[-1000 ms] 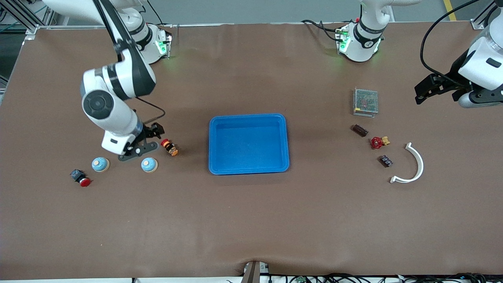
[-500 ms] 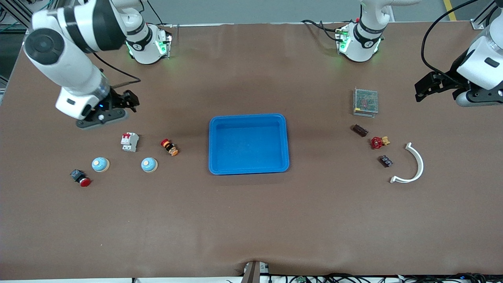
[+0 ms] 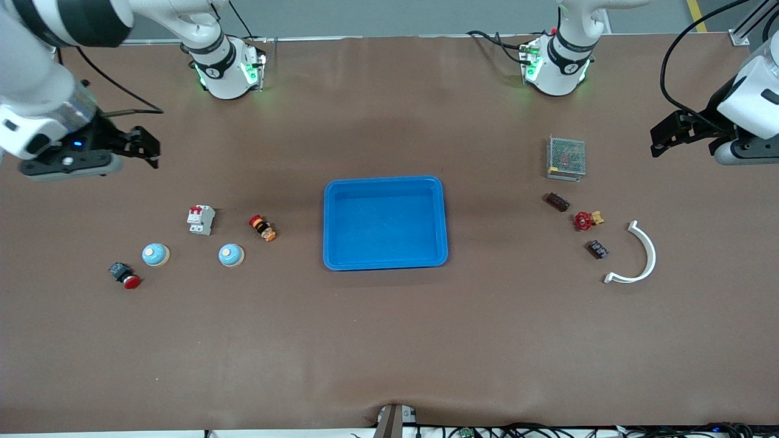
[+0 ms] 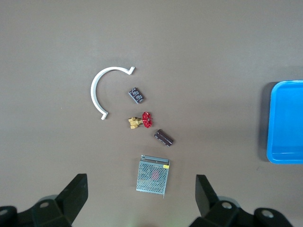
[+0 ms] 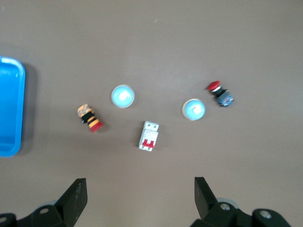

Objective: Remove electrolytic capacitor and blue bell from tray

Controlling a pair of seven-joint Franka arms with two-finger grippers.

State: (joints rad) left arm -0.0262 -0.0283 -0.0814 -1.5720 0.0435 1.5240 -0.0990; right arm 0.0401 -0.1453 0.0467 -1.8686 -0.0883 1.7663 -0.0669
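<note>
Two light-blue bells [image 3: 156, 254] [image 3: 231, 255] stand toward the right arm's end of the table; they also show in the right wrist view [image 5: 193, 109] [image 5: 123, 96]. A dark cylindrical capacitor [image 3: 557, 201] lies toward the left arm's end, also in the left wrist view [image 4: 164, 138]. A second small dark part [image 3: 597, 249] lies nearer the camera. The blue tray [image 3: 385, 180] is in the middle, empty. My right gripper [image 3: 143, 148] is open and empty, high over bare table at its end [image 5: 140, 187]. My left gripper [image 3: 666, 137] is open and empty, high over its end [image 4: 140, 184].
A white circuit breaker [image 3: 201, 219] and two red-capped push buttons [image 3: 262, 227] [image 3: 125, 275] lie by the bells. A metal mesh box [image 3: 566, 157], a red valve [image 3: 586, 219] and a white curved strip [image 3: 639, 255] lie by the capacitor.
My right arm has lifted from low beside the bells and swung up toward its end of the table, uncovering the white breaker. My left gripper has drifted slightly outward.
</note>
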